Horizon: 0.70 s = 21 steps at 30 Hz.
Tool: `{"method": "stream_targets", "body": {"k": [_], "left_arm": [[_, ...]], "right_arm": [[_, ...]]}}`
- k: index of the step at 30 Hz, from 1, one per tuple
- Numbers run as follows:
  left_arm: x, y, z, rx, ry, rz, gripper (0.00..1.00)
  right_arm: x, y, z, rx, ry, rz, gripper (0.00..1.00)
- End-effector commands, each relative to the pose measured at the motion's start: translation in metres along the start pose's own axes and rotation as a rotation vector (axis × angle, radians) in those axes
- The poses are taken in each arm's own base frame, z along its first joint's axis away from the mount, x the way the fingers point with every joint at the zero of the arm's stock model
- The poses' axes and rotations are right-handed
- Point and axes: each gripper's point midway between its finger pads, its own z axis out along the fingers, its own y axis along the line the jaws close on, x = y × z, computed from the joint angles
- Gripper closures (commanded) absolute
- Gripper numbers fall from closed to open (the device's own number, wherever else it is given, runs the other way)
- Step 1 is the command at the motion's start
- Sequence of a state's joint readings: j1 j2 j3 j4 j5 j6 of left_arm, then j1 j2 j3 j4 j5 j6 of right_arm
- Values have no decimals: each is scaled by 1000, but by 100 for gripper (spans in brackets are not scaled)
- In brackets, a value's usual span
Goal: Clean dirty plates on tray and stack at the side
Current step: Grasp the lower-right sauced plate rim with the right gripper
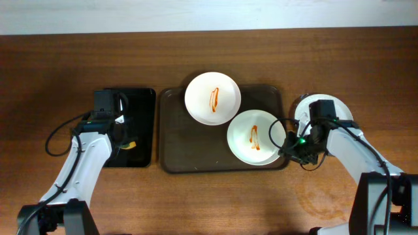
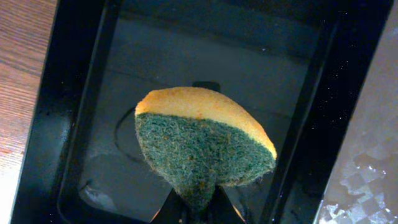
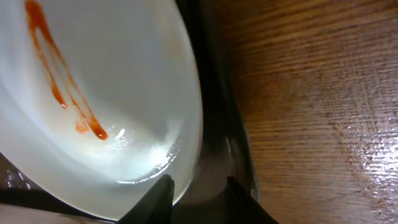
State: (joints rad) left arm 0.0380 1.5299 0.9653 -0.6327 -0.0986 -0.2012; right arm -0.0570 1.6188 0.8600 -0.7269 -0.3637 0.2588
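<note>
Plates [image 1: 222, 108] are showing as round, shallow white discs with a smooth, glossy glaze. The far plate [image 1: 212, 98] is lying at the far edge of the tray [image 1: 173, 130], overhanging its rim. The near plate [image 1: 256, 137] is lying in the tray's right part, its edge meeting the far one's. Each is carrying a thin, looping orange-red streak [image 3: 62, 93] across its middle. A third plate [image 1: 301, 108] is peeking out from under the right arm, on the worktop [image 1: 65, 65] just beside the tray's right end; most of it is hidden. The tray is dark brown and rectangular, with rounded corners and a raised rim. The worktop is showing a warm brown wood grain with a faint sheen.

The right jaws are standing partly open and gripping nothing. They are straddling the near plate's right rim, with one fingertip [image 3: 163, 190] over the plate's inner slope and the other over the tray rim outside. A small green light [image 1: 302, 140] is glowing on that arm.

The left jaws are pinching shut on the lower corner of a sponge [image 2: 205, 149], holding it over the black tray [image 2: 81, 124]. The sponge is squeezed into a rounded fan. It has soft yellow-orange foam along the top and a coarse, fibrous dark green scouring face below. The black tray is narrow, glossy and hard-looking, with a raised rim. It is standing on the worktop just left of the brown one.
</note>
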Motion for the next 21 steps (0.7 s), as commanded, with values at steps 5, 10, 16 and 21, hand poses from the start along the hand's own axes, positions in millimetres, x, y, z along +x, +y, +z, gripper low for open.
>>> {"method": "stream_targets", "body": {"k": [5,10,16,21], "left_arm": [[-5,-10,-2,51,-5,13,100],[-2,-31,-4,115,-2,48,100],[2,-99,-16,294,-36,177,100],[29,-210,-61,717,-33,319,100]], "right_arm": [[1,1,10,-1,-26,34,80],[1,15,18,-4,-47,-4,95],[19,35,29,37,-14,-80,96],[24,43,33,47,-13,-113,96]]}}
